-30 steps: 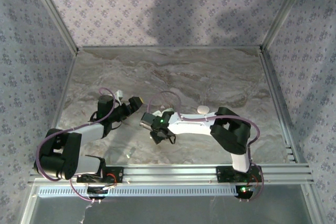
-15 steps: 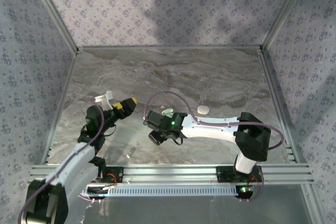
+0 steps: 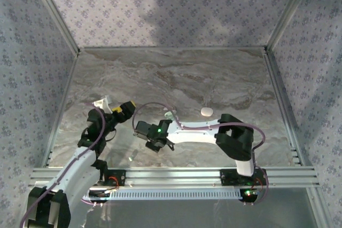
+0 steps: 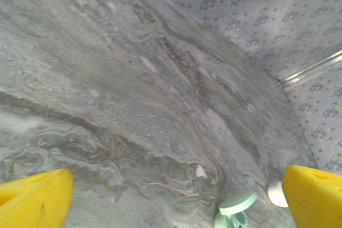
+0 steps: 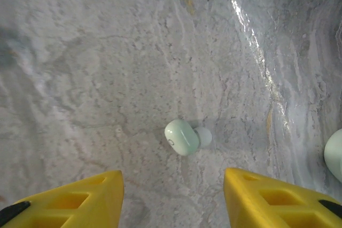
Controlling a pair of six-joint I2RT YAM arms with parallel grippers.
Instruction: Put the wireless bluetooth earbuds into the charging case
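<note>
A mint earbud (image 5: 183,137) with a pale tip lies on the marble, just ahead of my open right gripper (image 5: 173,185) and centred between its yellow fingers (image 5: 80,198), touching neither. In the top view the right gripper (image 3: 151,140) hangs low over the table's middle-left. The open mint charging case (image 4: 235,210) stands at the bottom of the left wrist view, lid up, with a tiny white bit (image 4: 201,171) lying just beyond it. My left gripper (image 4: 176,188) is open and holds nothing; from above the left gripper (image 3: 123,110) sits left of the case (image 3: 170,115).
A white oval pod (image 3: 206,111) lies right of the case, and the same pod (image 4: 277,194) shows beside the left gripper's right finger. A pale mint rounded thing (image 5: 335,154) is cut off at the right wrist view's edge. Patterned walls with metal rails enclose the table.
The right gripper has moved left and nearer the front edge, away from the case. The left arm has drawn back to the left, its gripper shifting slightly left.
</note>
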